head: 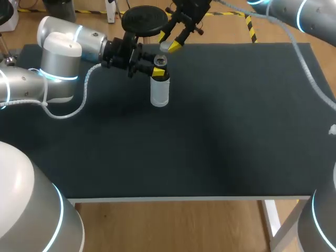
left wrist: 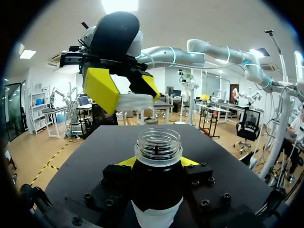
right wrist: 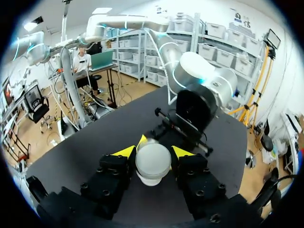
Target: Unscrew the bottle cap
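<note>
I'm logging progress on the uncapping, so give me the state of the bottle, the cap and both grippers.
bottle: upright on the table, mouth open, no cap on it.
cap: off the bottle, held in the air clear of the mouth.
left gripper: shut on the bottle's neck.
right gripper: shut on the cap.

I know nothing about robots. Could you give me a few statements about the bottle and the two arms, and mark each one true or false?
1. The bottle stands upright on the table. True.
2. The left pincer grips the bottle just below its neck. True.
3. The cap is screwed onto the bottle. False: the bottle's mouth is open and the cap is off.
4. The right pincer is open and empty. False: it is shut on the cap, held above the bottle.
</note>
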Motion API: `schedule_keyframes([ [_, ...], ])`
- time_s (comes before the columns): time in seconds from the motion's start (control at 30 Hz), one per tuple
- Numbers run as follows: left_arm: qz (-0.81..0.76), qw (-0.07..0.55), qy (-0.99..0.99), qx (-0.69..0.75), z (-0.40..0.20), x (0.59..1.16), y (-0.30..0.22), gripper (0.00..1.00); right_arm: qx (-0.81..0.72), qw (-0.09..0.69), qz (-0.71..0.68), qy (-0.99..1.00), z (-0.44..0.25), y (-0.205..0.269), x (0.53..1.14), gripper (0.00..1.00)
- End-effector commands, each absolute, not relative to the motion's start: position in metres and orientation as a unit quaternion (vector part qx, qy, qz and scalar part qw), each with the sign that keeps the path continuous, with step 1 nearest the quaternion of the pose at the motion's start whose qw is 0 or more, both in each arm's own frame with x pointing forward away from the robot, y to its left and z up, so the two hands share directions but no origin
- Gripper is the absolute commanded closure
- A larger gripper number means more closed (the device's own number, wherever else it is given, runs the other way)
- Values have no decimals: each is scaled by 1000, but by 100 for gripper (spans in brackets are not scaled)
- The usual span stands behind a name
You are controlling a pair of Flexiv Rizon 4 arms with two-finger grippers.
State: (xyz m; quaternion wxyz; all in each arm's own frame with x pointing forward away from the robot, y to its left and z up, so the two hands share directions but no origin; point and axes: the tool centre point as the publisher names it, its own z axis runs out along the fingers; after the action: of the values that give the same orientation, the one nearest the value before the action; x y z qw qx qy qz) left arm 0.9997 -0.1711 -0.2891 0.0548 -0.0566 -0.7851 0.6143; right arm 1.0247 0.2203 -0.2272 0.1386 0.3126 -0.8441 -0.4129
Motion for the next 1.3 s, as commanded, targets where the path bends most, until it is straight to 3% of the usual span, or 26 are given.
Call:
schedule_keyframes([
  [0.03,614,57,-785,-58,-289,1001,-171,100,268,115,-431,-854,-233,196,1017,100],
  [0.77,614,57,-785,-58,-289,1001,-171,100,58,72,-456,-885,-338,102,1013,100],
  [1.23,614,57,-785,-58,-289,1001,-171,100,-22,64,-426,-902,-375,79,1017,100],
  [1.27,614,57,-785,-58,-289,1001,-171,100,-23,65,-427,-902,-375,79,1017,83],
  [1.3,614,57,-785,-58,-289,1001,-171,100,-25,66,-426,-902,-375,79,1017,50],
])
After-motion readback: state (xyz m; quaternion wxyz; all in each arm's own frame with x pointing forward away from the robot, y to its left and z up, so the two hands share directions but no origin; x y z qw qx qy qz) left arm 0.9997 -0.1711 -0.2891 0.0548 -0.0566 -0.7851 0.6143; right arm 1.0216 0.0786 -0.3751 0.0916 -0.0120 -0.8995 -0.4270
